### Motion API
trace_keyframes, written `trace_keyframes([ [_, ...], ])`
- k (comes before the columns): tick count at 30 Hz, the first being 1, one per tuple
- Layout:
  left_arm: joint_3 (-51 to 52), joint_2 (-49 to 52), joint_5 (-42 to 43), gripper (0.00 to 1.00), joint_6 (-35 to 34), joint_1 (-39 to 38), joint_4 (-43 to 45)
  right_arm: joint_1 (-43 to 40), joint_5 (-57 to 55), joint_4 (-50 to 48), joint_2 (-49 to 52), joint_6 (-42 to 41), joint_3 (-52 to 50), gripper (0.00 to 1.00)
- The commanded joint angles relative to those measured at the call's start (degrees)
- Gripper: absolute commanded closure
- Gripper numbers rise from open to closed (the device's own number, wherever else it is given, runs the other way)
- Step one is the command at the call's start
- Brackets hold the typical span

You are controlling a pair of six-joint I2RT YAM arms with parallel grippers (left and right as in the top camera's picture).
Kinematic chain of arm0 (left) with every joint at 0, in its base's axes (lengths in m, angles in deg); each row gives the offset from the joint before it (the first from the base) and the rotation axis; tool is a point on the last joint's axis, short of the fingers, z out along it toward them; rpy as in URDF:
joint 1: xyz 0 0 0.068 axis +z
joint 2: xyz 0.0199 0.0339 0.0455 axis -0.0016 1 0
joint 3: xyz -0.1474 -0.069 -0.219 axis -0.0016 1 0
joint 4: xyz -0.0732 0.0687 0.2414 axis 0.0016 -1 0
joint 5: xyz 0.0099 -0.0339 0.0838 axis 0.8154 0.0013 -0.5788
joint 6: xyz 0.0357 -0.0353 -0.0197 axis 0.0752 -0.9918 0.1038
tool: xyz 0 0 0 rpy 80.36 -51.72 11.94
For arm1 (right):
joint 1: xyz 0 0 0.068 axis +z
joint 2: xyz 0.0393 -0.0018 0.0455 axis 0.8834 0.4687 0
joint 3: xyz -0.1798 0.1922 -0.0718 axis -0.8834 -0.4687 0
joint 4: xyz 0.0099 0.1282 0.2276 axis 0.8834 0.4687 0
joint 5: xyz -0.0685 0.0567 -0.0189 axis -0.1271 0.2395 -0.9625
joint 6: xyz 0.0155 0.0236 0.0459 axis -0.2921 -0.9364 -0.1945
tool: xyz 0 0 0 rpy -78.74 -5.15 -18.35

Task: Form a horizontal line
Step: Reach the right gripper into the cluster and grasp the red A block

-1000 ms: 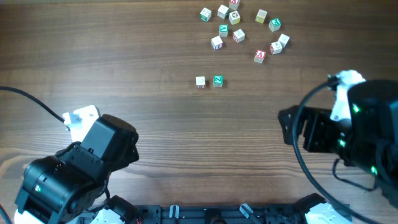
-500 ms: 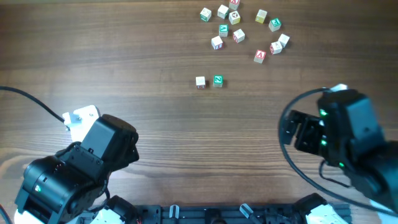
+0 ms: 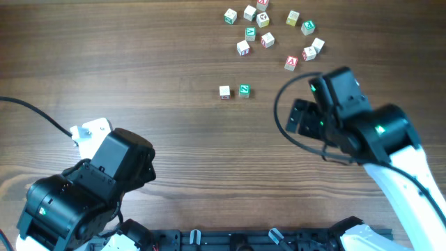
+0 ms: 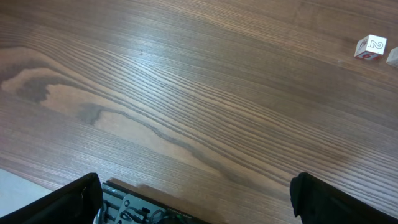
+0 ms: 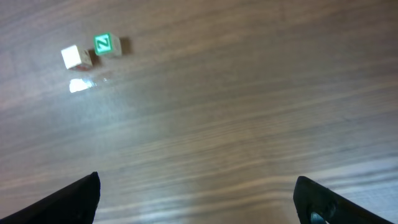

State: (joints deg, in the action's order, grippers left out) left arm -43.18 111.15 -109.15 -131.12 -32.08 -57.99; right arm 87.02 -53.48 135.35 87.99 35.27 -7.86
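The right end effector (image 5: 199, 202) hangs with fingers spread wide, gripping nothing, over the worktop (image 3: 139, 56). It is to the right of the green cube (image 3: 244, 90) and nearer the robot. The left end effector (image 4: 199, 202) is also spread and empty, well off to the green cube's near left. A pale cube (image 3: 224, 91) sits just left of the green cube, level with it, with a slight gap between them. The red "A" cube (image 3: 291, 63) lies apart, beyond the green cube and to its right, beside a loose scatter of other cubes (image 3: 249, 12).
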Motion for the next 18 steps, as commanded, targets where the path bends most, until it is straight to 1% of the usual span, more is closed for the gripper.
trace_keyframes([
  [1,-0.15,-0.24,0.07,0.0,-0.13,0.0,-0.04,0.09,-1.01,-3.82,4.22,-0.66,-0.24,0.0],
  [9,-0.15,-0.24,0.07,0.0,-0.13,0.0,-0.04,0.07,-1.42,-10.49,11.74,-0.66,-0.24,0.0],
  [14,-0.15,-0.24,0.07,0.0,-0.13,0.0,-0.04,-0.48,-1.46,-14.71,13.49,-0.66,-0.24,0.0],
  [18,-0.15,-0.24,0.07,0.0,-0.13,0.0,-0.04,-2.6,-1.4,-18.91,13.73,-0.68,-0.24,0.0],
])
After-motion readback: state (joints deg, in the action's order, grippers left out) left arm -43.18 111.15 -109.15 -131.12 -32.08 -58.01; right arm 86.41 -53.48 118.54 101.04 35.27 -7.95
